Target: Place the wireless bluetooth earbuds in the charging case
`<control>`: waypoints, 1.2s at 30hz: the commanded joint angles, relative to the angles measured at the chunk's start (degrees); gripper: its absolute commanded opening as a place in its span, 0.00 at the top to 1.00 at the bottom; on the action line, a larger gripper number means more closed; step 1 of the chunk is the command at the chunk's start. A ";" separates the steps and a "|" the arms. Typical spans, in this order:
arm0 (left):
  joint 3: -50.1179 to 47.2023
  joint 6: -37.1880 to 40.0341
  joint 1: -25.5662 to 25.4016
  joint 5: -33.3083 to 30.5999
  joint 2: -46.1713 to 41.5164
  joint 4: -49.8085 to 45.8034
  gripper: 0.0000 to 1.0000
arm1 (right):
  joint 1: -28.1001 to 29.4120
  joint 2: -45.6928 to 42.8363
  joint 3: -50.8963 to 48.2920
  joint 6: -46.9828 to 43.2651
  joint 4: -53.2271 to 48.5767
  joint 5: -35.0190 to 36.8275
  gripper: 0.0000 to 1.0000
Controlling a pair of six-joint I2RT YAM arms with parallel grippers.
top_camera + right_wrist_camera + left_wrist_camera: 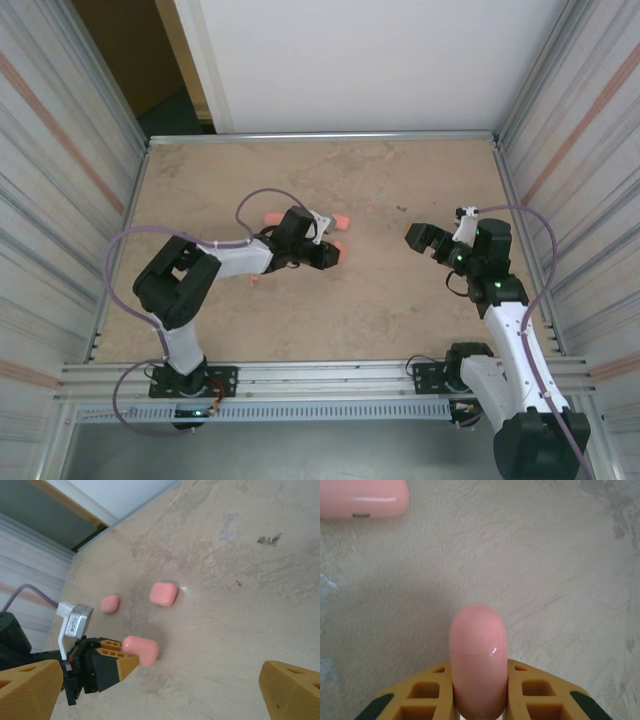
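Glossy pink case point(478, 650), mottled beige table point(560, 580).

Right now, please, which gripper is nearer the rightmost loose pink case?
Left: the left gripper sits just beside the pink case; the right gripper is open, farther right.

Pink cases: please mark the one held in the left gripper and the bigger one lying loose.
Held case point(477, 630): left wrist view, rounded end above the seam.
Loose case point(163, 593): right wrist view, middle of its top face.
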 commanded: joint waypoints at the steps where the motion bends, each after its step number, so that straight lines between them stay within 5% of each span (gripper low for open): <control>1: 1.78 -0.78 0.33 1.69 0.99 -0.71 0.94 | -0.53 -0.83 0.02 -1.44 -1.37 0.65 0.00; 17: -1.26 -2.57 2.10 1.36 1.19 1.71 0.64 | -0.61 -0.26 1.45 -2.64 -3.78 0.99 0.00; 31: -6.71 -2.18 3.14 -0.88 -7.38 5.39 0.54 | -0.34 1.60 3.54 -4.02 -2.98 -2.86 0.00; 36: -9.16 -2.68 4.14 -1.00 -12.71 8.09 0.51 | 4.24 4.64 5.86 -7.30 -2.06 -1.22 0.00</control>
